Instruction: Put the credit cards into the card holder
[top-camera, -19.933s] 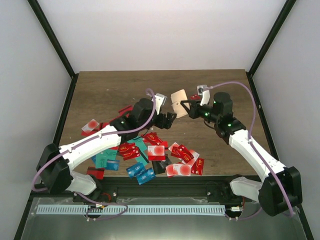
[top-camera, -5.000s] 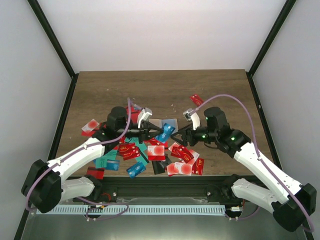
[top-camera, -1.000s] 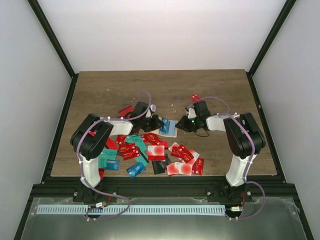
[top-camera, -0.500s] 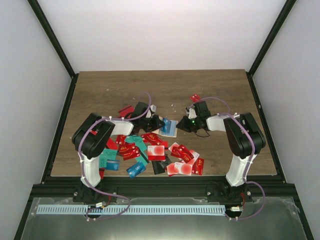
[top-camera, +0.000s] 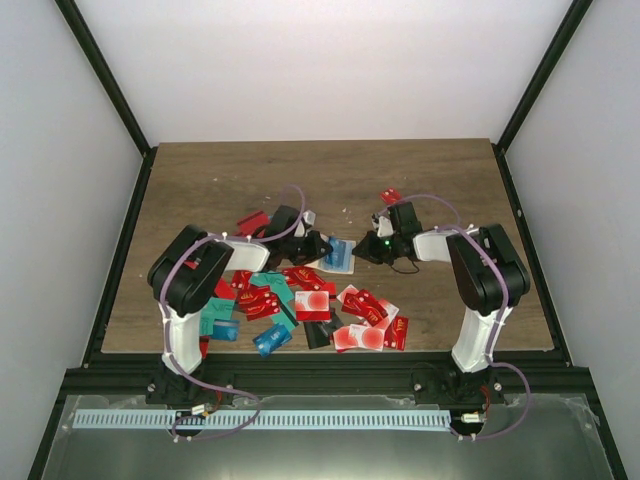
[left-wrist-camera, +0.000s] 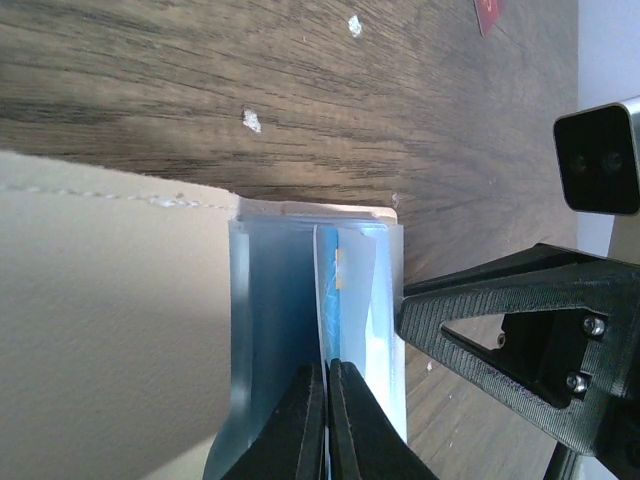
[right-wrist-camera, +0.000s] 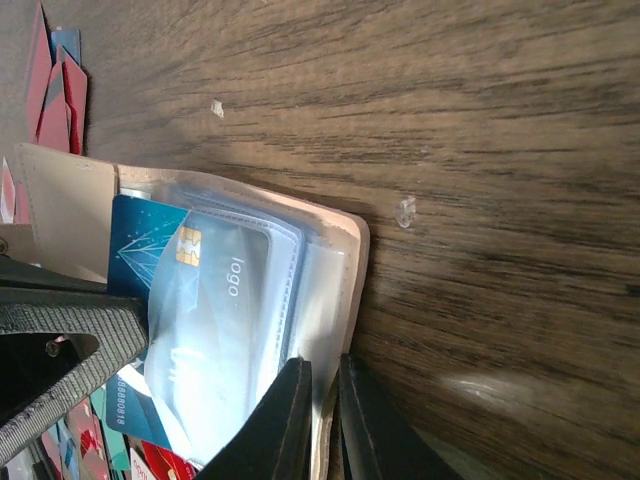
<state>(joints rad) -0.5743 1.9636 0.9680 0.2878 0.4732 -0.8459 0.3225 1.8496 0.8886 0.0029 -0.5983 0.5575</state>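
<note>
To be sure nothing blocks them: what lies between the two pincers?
The open card holder, with a blue card partly in its sleeve, lies between the left pincer and the right pincer, as the top view shows.

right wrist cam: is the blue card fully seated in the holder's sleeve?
No, the blue card is only partly under the clear sleeve of the card holder; its outer end sticks out uncovered.

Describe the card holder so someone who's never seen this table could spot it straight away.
On the wooden table, look just beyond the heap of mostly red credit cards, where the left pincer and right pincer meet. The card holder lies open between them. It alone is beige with clear sleeves, a blue chip card half tucked in.
</note>
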